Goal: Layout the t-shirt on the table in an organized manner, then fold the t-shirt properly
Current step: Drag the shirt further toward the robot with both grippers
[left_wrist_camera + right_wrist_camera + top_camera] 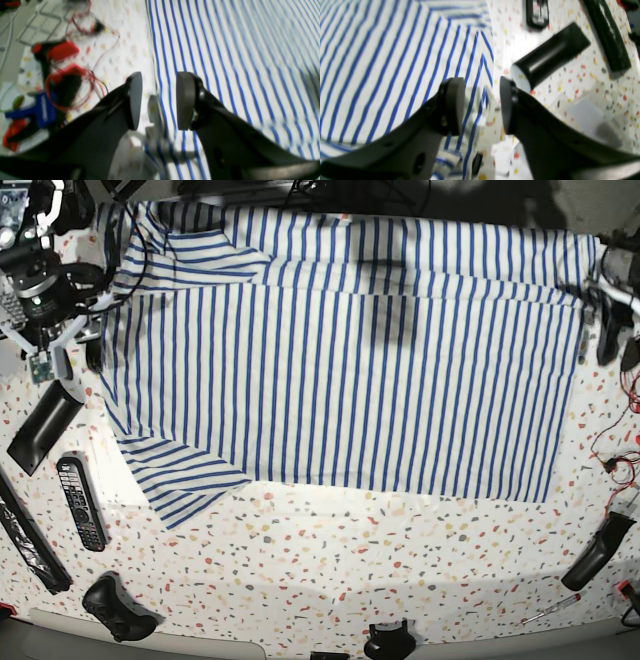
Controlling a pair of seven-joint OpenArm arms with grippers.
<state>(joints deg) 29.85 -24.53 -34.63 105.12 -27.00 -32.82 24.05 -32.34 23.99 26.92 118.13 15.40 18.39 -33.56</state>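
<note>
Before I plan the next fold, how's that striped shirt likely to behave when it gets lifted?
The striped shirt will probably hang floppy, since its cloth already lies in soft folds and creases. It looks thin, so likely light for its spread. A single-point lift might skew the flat layers.

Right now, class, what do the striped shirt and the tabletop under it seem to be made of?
Striped shirt: probably matte cotton or a similar knit, since it lies in soft folds and creases.
Tabletop: terrazzo-patterned, fairly smooth, with scattered coloured flecks; real stone or a printed covering, the look leaves open.
</note>
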